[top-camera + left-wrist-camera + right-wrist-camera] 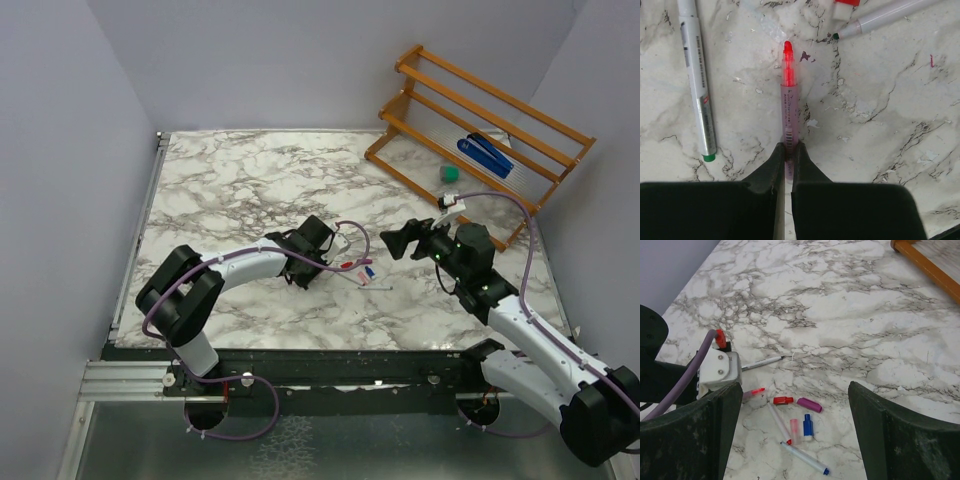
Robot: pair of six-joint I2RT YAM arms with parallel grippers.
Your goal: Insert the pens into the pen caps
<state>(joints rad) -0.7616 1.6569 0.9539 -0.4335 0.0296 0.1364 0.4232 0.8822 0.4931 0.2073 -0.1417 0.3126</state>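
**Left arm's fingers** (774,167): closed on the rear end of the pink pen (789,102), one finger on each side of the barrel. The pen points straight away from them, and its bright red tip is uncapped. Whether the barrel rests on the counter (880,125) or sits just above it cannot be told.

**Right arm's fingers** (695,435): spread wide with nothing between them. They are held above the counter, apart from the pink pen, on the side its tip points to.

**Other pens, placed against the pink pen (left wrist view):**
- A grey pen with a green end (697,85) lies to its left, roughly parallel and not touching.
- A white pen with a dark tip (885,14) lies beyond the red tip and to its right, at an angle and also clear of it.

**Caps, placed against the pink pen (right wrist view):**
- The red cap (783,400) lies just past the pen's tip.
- The magenta cap (810,404) lies a little further out along the same line.
- The pink cap (794,429) and the blue cap (808,426) lie side by side, further from the tip and toward the right arm.
- A white pen with a blue end (805,458) lies beyond these two, the farthest from the pink pen.
- No cap is seated on any pen.

**Rack (top view):** The orange rack (420,70) stands well apart from the pink pen, at the counter's far right. It carries a blue stapler-like object (485,155) and a green block (452,174).
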